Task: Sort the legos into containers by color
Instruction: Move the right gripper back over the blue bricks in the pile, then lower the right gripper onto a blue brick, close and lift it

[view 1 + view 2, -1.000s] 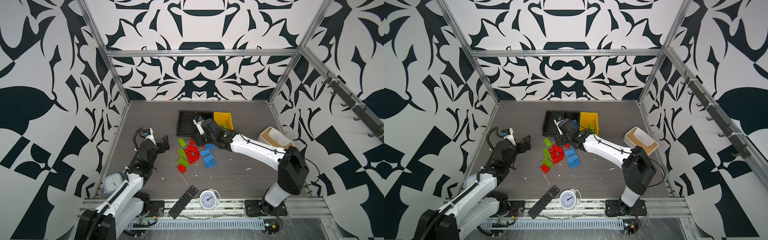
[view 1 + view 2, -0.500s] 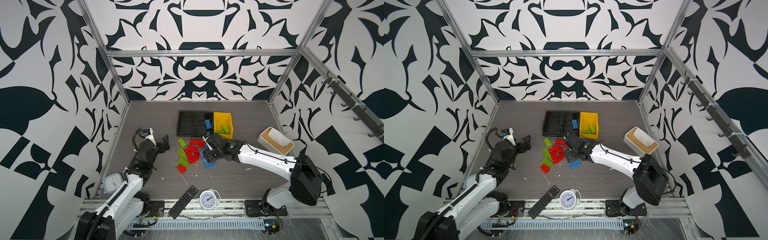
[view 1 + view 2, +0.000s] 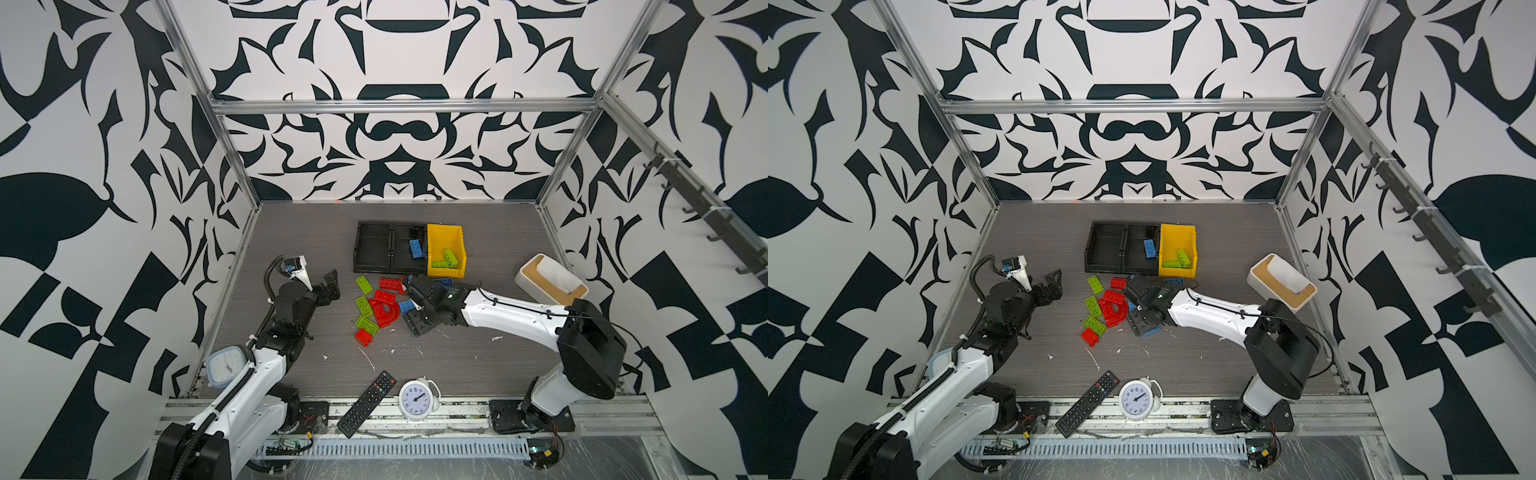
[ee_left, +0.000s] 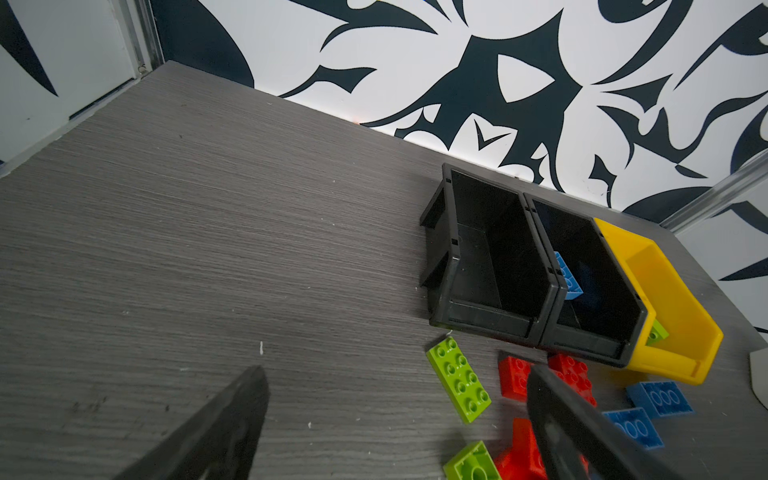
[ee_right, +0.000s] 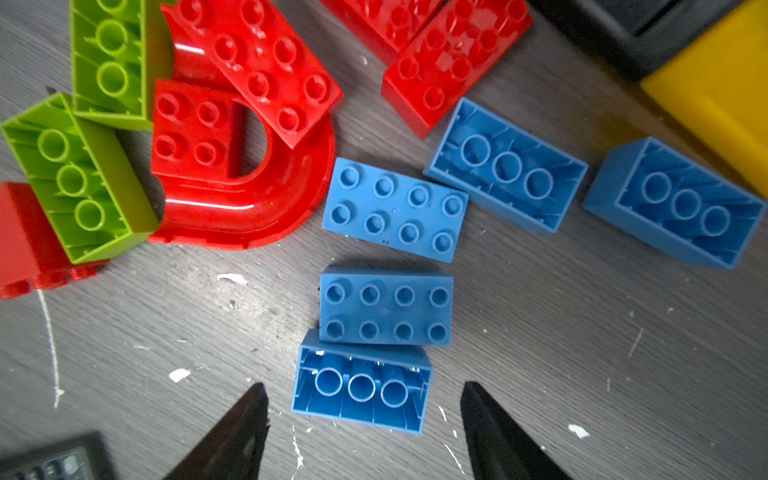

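Red, lime and blue legos (image 3: 380,307) lie in a heap in front of the containers. The joined black bins (image 3: 374,266) hold one blue brick (image 3: 414,249), and the yellow bin (image 3: 449,272) holds green bricks (image 3: 446,259). My right gripper (image 5: 365,385) is open low over the heap's right side, its fingertips on either side of an upturned blue brick (image 5: 361,388) without touching it. Several more blue bricks and a red arch (image 5: 249,208) lie just beyond. My left gripper (image 4: 397,370) hangs open and empty left of the heap, near a flat green brick (image 4: 459,384).
A white box with a tan rim (image 3: 550,278) stands at the right. Along the front edge lie a black remote (image 3: 367,403) and a white alarm clock (image 3: 415,399). A pale blue clock (image 3: 224,365) sits by the left arm. White flecks dot the table.
My right gripper has drawn back from the black bins, leaving a blue brick inside, come down over the blue bricks in the heap, and opened wider. The left arm has not moved.
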`<state>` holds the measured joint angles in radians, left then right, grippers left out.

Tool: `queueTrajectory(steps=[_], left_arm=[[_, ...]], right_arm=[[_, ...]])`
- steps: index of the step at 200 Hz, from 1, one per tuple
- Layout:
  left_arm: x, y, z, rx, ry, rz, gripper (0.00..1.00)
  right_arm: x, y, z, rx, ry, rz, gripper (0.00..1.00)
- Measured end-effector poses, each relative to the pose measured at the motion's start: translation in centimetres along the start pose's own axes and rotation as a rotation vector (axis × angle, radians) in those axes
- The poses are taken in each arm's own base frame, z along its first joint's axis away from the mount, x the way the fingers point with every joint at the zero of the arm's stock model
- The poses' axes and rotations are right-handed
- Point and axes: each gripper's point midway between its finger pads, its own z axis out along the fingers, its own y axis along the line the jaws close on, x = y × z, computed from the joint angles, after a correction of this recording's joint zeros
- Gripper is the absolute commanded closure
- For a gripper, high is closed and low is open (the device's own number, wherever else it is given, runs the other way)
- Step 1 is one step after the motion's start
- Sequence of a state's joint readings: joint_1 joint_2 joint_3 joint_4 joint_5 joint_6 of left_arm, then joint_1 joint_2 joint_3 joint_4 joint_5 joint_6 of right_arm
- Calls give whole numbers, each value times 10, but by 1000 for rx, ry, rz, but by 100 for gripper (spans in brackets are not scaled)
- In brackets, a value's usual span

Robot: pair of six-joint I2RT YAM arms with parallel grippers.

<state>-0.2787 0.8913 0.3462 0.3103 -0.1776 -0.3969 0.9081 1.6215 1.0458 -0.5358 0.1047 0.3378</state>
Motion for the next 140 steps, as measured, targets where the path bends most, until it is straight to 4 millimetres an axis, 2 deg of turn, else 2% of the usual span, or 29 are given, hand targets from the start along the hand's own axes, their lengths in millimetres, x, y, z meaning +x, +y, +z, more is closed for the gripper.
queueTrajectory(steps=[32, 79, 140], left_arm=[[0, 0, 0, 0, 0, 0, 1], [0, 0, 0, 0, 0, 0, 1], [2, 1, 1, -5, 8, 1, 1]], right_arm=[[9, 2, 7, 10, 37, -12, 24], [9, 2, 9, 11, 41, -7, 23], [19, 1, 27, 26, 94, -8, 23]])
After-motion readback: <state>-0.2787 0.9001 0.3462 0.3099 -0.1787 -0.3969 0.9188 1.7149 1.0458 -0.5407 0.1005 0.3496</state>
